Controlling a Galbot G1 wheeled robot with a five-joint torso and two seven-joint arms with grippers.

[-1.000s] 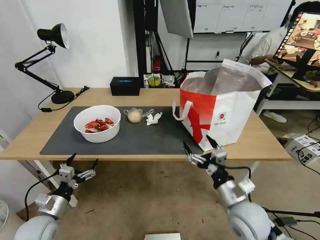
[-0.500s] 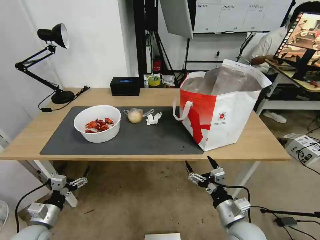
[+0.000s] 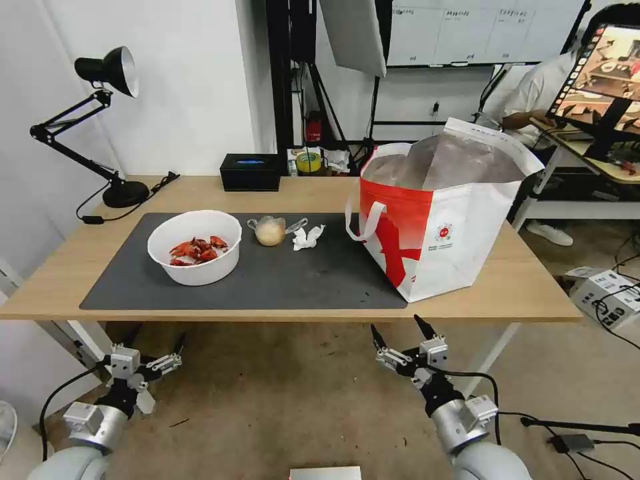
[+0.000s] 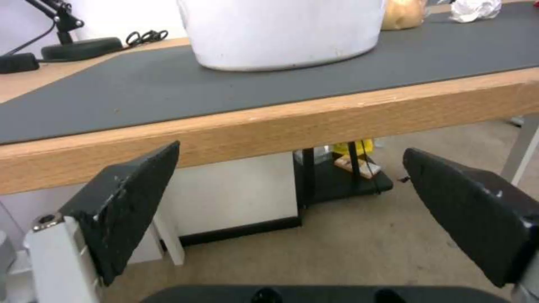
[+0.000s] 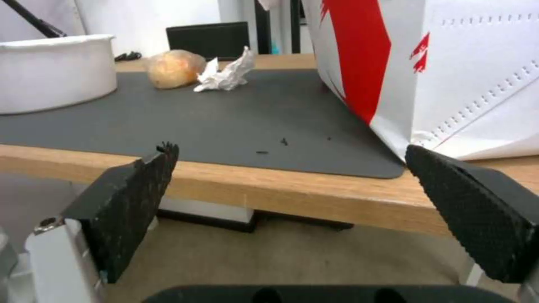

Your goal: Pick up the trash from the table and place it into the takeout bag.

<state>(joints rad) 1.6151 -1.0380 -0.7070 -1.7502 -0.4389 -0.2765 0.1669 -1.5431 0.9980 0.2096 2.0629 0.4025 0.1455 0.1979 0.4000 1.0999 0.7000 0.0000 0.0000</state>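
Both grippers are hanging below the table's (image 3: 527, 293) front edge with their fingers spread apart and holding nothing: the left gripper (image 3: 155, 339) is under the bowl (image 3: 195, 247), the right gripper (image 3: 400, 330) under the bag (image 3: 460, 233). The bowl, lump (image 3: 270, 231) and tissue (image 3: 307, 237) are sitting on the mat (image 3: 287, 280), left of the bag.

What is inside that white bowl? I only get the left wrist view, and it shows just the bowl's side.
Observer: Red crayfish shells lie in the white bowl, seen from the head view.
Operator: Where would that rubbish go?
Observer: A red-and-white takeout bag stands open toward the right end of the table, partly on the grey mat.
Operator: And the other arm?
Observer: The right gripper hangs open below the table's front edge, in front of the bag.
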